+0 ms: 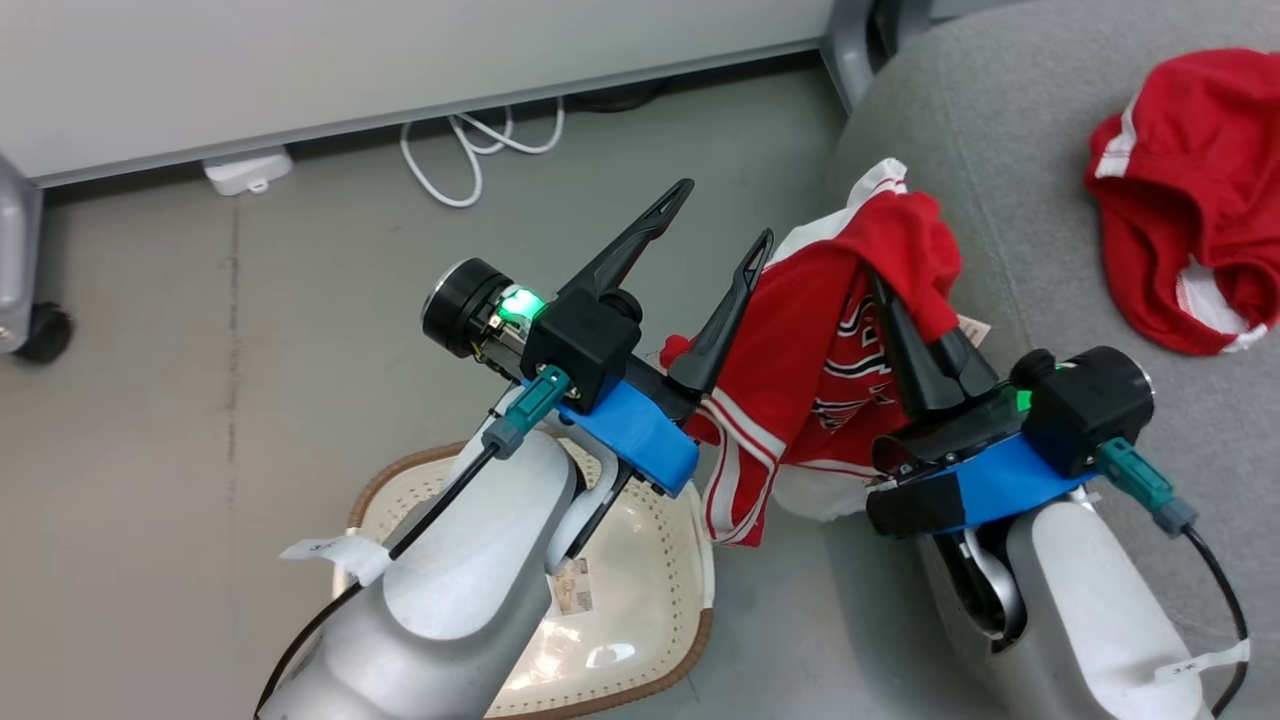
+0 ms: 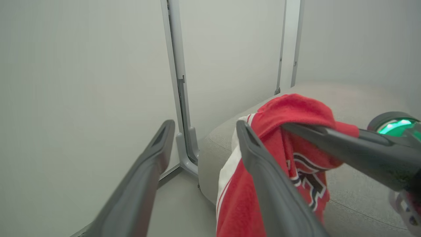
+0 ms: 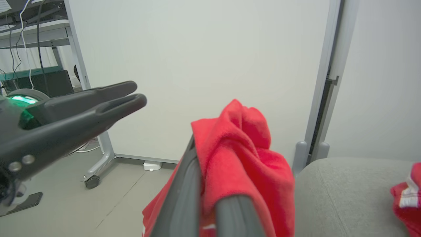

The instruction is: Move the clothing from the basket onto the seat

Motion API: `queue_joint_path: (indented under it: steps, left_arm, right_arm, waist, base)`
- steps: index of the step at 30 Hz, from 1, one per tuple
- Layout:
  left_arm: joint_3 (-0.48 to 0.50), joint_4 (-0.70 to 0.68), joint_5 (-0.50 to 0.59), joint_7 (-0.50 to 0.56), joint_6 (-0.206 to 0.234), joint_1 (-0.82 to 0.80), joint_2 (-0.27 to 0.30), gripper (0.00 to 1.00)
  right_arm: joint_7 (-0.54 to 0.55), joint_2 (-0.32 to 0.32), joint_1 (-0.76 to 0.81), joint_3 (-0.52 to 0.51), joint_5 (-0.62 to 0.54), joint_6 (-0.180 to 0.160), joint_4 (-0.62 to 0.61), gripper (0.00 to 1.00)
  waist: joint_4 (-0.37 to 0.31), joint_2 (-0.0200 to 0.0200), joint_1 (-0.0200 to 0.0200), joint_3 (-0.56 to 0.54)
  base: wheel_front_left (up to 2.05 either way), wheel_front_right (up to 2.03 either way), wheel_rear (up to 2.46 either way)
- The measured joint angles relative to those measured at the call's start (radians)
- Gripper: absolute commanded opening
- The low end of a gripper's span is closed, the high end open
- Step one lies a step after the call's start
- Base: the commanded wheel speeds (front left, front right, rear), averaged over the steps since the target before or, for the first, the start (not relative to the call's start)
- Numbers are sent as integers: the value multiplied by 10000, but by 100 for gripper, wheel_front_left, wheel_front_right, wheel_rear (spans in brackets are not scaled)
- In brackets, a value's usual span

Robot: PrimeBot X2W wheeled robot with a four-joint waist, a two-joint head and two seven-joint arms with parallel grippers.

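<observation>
Item: jersey hung clenched in right gripper, draped over its tips, seat edge just beneath. Left gripper stood released, empty alongside. Advised: carry well over seat, lower, then release.

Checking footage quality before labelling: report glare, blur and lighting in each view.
Head view: sharp, evenly lit; glare on the basket floor, green lamp blooms white. Left wrist view: hazy, left claw's fingers and jersey soft. Right wrist view: right claw's fingers blurred, wall bright.
</observation>
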Motion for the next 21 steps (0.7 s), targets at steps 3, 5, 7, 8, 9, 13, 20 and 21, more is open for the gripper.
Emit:
queue_joint_path:
  steps: [3,5,7,8,9,13,20,21]
  left_arm:
    - [-48,58,67,0,-38,-87,13,100]
    - [-90,94,77,0,-56,-128,19,100]
    - [-153,128,100,0,-65,-148,19,100]
    - [-178,150,128,0,-67,-167,19,100]
    - [-205,161,151,0,-71,-190,23,100]
    - [-311,245,161,0,-115,-286,19,100]
    - [-625,351,161,2,-165,-357,0,100]
    - [-656,359,155,0,-169,-356,-2,100]
  right_arm:
    - [2,-15,17,-213,0,0,-153,0]
    - [0,-12,66,-328,0,0,-251,0]
    - [2,-4,106,-435,2,0,-309,0]
    - [0,0,125,-481,2,0,-337,0]
    - [2,6,147,-527,2,0,-360,0]
    - [0,40,314,-719,4,0,-458,0]
    - [0,82,638,-1070,6,0,-556,0]
    - [0,82,674,-1095,8,0,-554,0]
  waist:
    - [-320,0,0,184]
    - [-545,0,0,283]
    - [-780,0,0,369]
    - [-895,0,0,411]
    - [-1007,0,0,448]
    - [-1435,0,0,586]
    - [-1979,0,0,704]
    - [-2028,0,0,704]
  base:
    - [0,0,0]
    - [0,0,0]
    - [0,0,0]
    - [0,0,0]
    - [0,0,0]
    - [0,0,0]
    - [0,0,0]
    - [0,0,0]
